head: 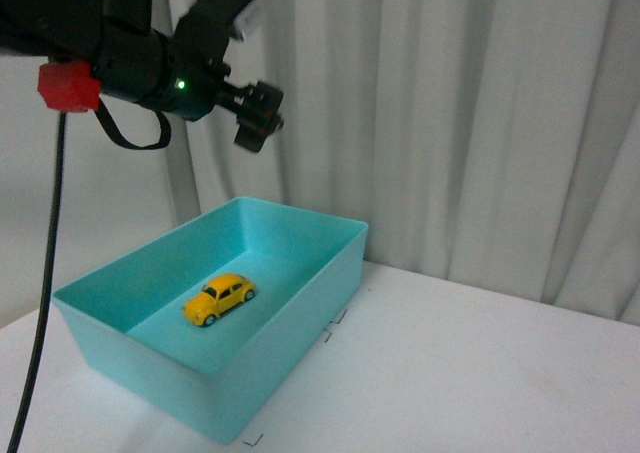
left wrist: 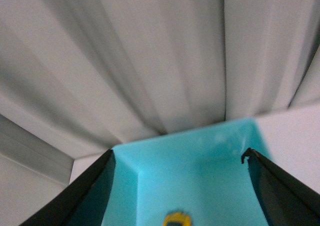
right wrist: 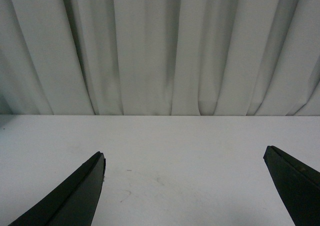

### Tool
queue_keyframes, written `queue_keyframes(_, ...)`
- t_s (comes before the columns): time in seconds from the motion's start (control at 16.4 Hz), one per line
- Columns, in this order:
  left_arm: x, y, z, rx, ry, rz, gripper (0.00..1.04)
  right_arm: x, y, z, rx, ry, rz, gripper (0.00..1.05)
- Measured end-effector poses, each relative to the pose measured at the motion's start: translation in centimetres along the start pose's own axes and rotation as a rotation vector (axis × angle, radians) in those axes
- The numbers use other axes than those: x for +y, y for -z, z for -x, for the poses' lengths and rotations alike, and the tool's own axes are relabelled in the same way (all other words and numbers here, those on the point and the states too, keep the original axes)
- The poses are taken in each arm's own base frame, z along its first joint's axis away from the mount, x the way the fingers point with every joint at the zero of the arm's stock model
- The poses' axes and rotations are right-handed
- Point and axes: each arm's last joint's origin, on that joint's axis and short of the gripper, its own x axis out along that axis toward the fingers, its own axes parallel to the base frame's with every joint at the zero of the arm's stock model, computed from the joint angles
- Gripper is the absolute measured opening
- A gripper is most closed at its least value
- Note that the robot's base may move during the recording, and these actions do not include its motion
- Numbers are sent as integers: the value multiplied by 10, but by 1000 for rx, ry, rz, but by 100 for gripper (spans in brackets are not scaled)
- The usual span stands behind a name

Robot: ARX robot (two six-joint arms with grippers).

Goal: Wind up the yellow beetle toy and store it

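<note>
We see the yellow beetle toy (head: 219, 299) standing on its wheels on the floor of the teal bin (head: 290, 353), apart from every wall; its long axis runs roughly along the bin's longer walls, slanting from near-left to far-right in the front view. The left arm (head: 150, 63) hangs high above the bin's far left corner; its jaws stand spread with nothing between them, and in the left wrist view the toy (left wrist: 178, 219) peeks in just at the frame's edge, so it lies below the jaws, well apart from them. The right jaws are spread wide too, empty, over bare table (right wrist: 165, 156); that arm does not show in the front view, so we judge the left arm the nearer. With the toy already in the bin, we take the storing as done; whether it was wound we cannot tell. The table (head: 480, 373) is white, with small black corner marks beside the bin; a pale pleated curtain (head: 450, 123) closes the background; a black cable (head: 45, 273) hangs at the left.
</note>
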Motion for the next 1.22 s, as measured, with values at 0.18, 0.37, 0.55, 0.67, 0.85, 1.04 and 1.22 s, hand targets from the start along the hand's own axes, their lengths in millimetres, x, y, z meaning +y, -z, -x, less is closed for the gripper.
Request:
queue_keyframes(0.18, -29, 14, 79, -332, -57, 226, 42, 0, 0, 0, 0, 0, 0, 98)
queue_keyframes(0.37, -53, 66, 98, -206, -37, 286, 11, 0, 0, 0, 0, 0, 0, 98)
queue_keyframes(0.55, -68, 76, 132, -269, -41, 294, 2, 0, 0, 0, 0, 0, 0, 98)
queue_keyframes(0.67, -82, 91, 144, -232, -23, 294, 2, 0, 0, 0, 0, -2, 0, 98)
queue_keyframes(0.85, -83, 96, 160, -259, -35, 295, 2, 0, 0, 0, 0, 0, 0, 98)
queue_keyframes(1.04, -86, 108, 172, -239, -35, 295, 2, 0, 0, 0, 0, 0, 0, 98)
queue_keyframes(1.22, -87, 112, 182, -248, -36, 295, 2, 0, 0, 0, 0, 0, 0, 98)
